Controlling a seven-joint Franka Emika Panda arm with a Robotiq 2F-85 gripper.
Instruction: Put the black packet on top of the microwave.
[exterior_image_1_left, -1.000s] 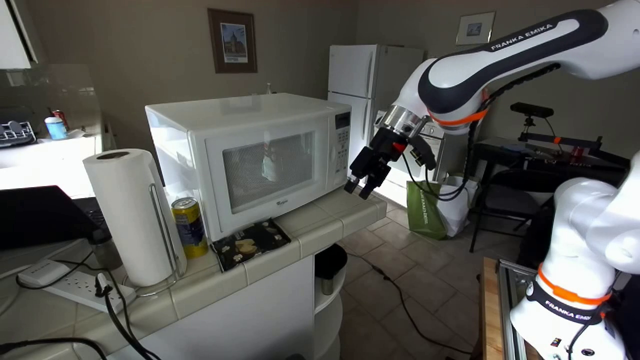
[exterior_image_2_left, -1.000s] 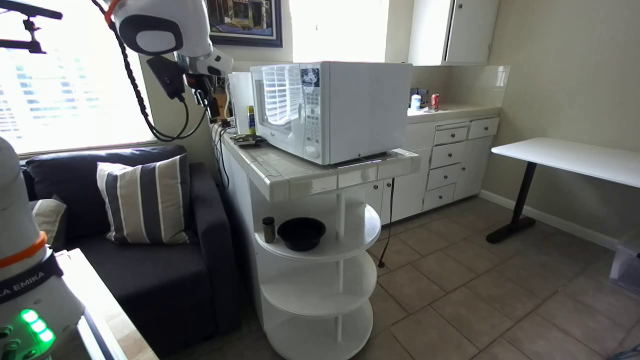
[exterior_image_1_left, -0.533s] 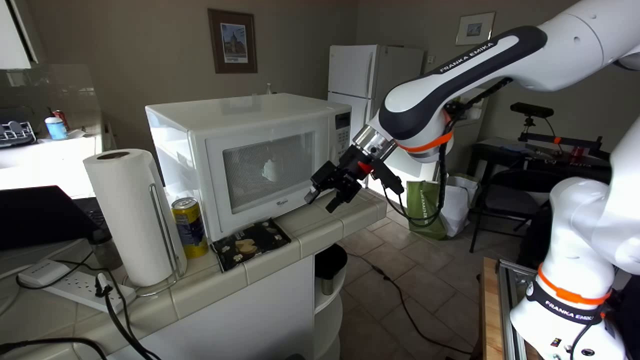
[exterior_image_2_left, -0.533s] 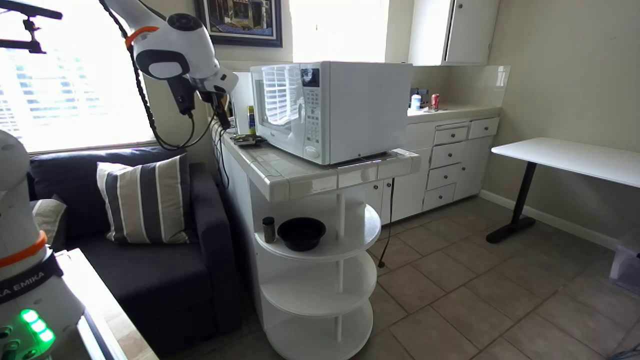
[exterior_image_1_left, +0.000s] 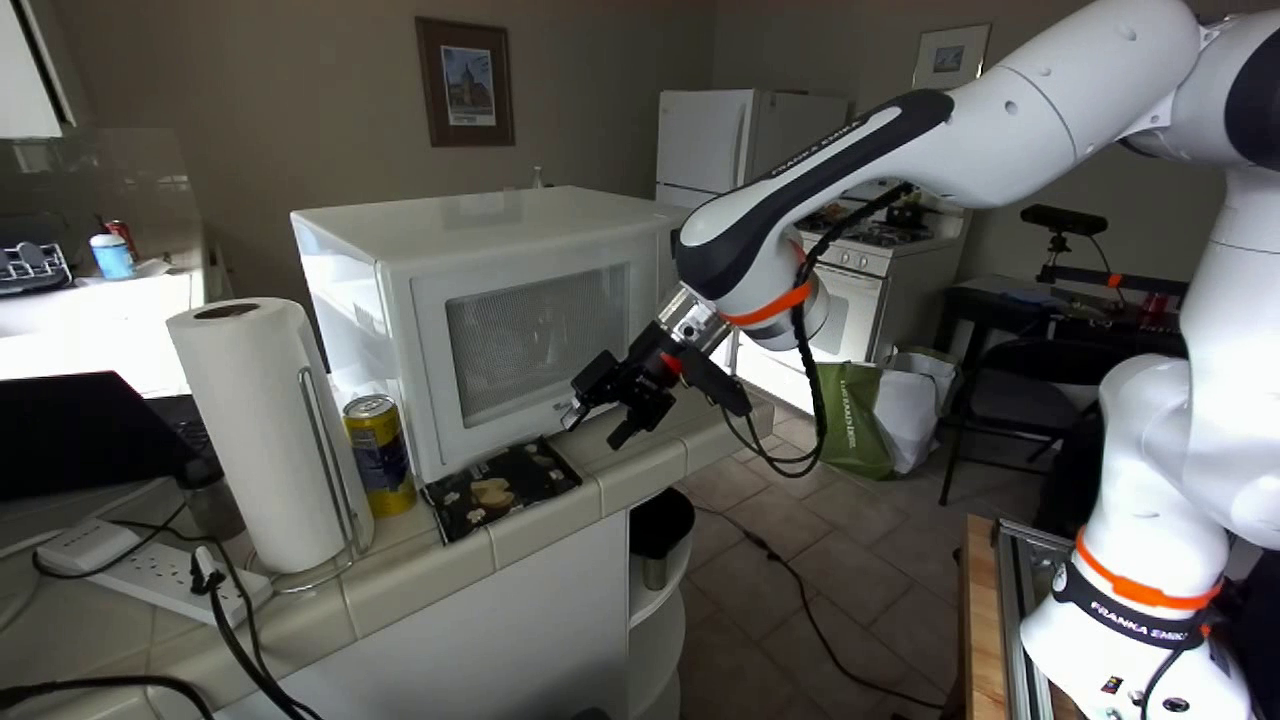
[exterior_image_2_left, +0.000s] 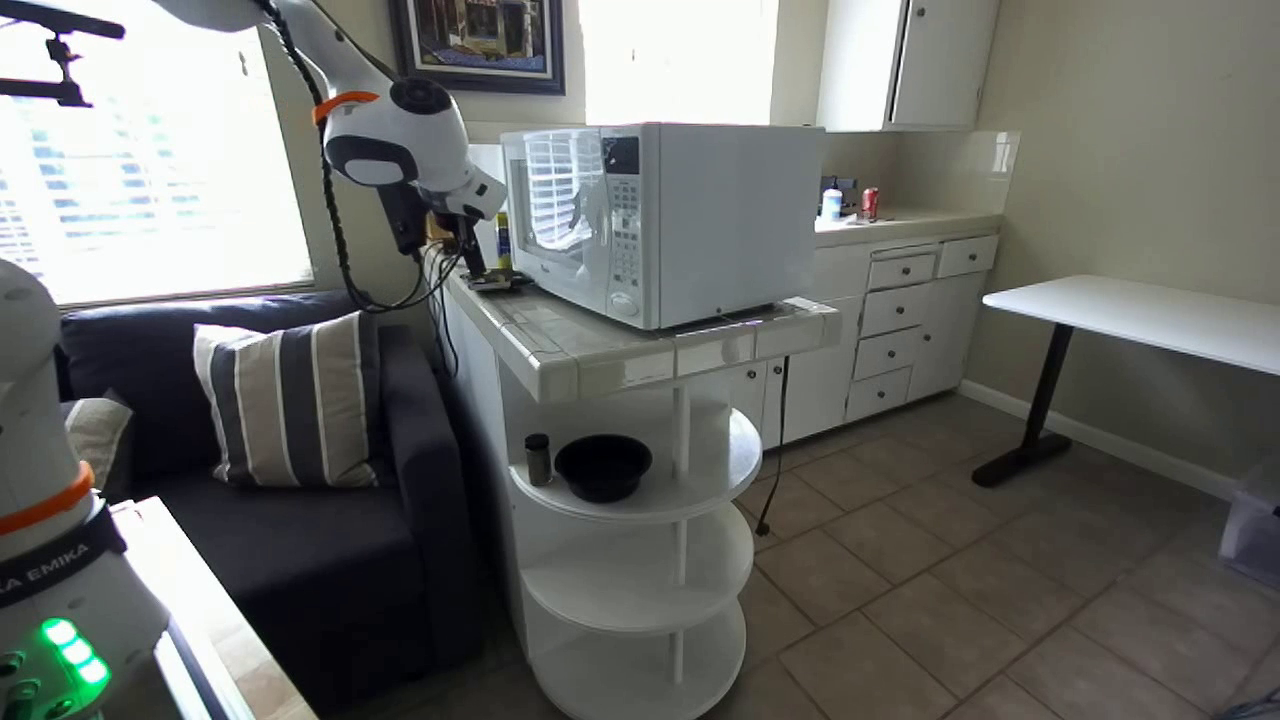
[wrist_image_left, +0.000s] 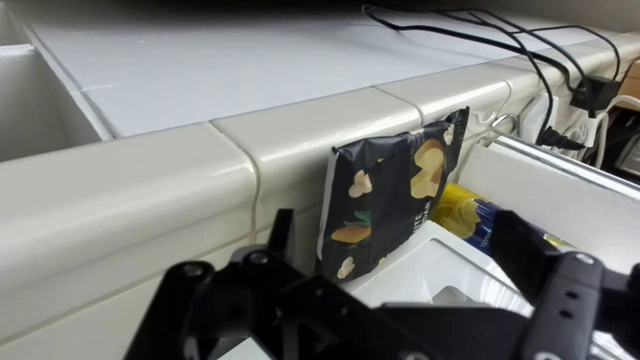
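The black packet (exterior_image_1_left: 503, 488) lies flat on the tiled counter in front of the microwave, with light food markings on it. It also shows in an exterior view (exterior_image_2_left: 492, 280) and, in full, in the wrist view (wrist_image_left: 387, 195). The white microwave (exterior_image_1_left: 540, 335) stands on the counter just behind it; its flat top is in view. It also shows in an exterior view (exterior_image_2_left: 735, 225) and partly in the wrist view (wrist_image_left: 400, 272). My gripper (exterior_image_1_left: 595, 428) is open and empty, above the counter and to the right of the packet. In the wrist view the open fingers (wrist_image_left: 398, 222) are apart from the packet.
A yellow can (exterior_image_1_left: 379, 458) stands beside the microwave's left side. A paper towel roll (exterior_image_1_left: 268, 440) on a wire stand is left of it. A power strip (exterior_image_1_left: 165, 580) with cords lies further left. The counter's front edge (exterior_image_1_left: 640, 485) runs close to the packet.
The arm has moved left and down along the microwave's front, bringing the gripper closer to the packet. The fingers look open throughout. The packet and microwave have not moved.
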